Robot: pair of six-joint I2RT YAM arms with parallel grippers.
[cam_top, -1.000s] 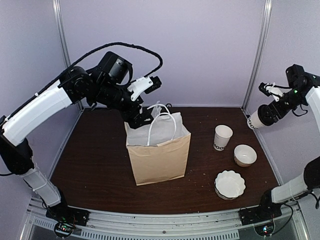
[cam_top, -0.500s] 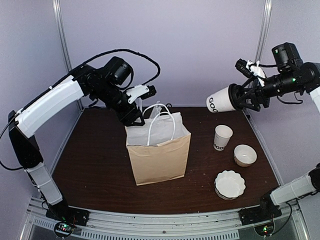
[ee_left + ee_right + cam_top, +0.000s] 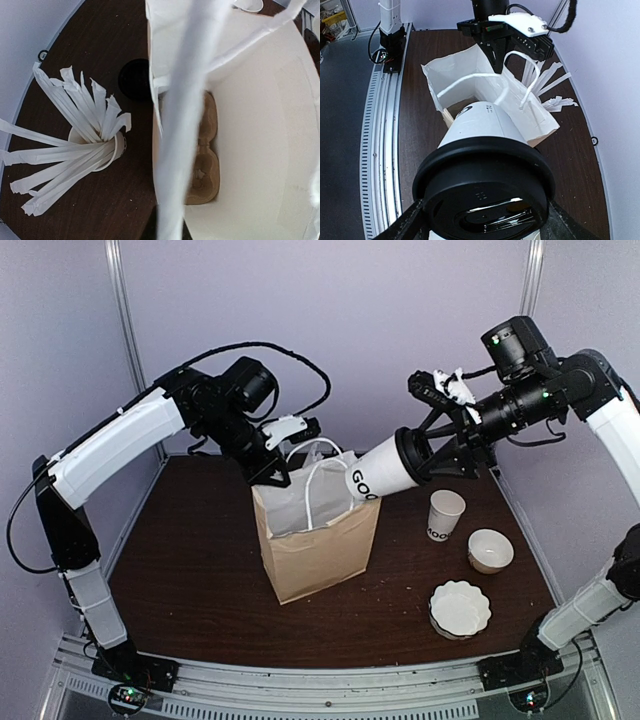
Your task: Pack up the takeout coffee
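Coffee (image 3: pixel 380 473) is clamped by the right gripper (image 3: pixel 425 453), tilted at the bag (image 3: pixel 318 540) mouth; it must next be righted and lowered. Left gripper (image 3: pixel 275 472) is closed on the bag handle.

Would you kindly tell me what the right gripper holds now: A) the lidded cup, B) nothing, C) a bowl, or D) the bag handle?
A: the right gripper clasps the cup at its black-lidded end, its base tilted toward the bag.
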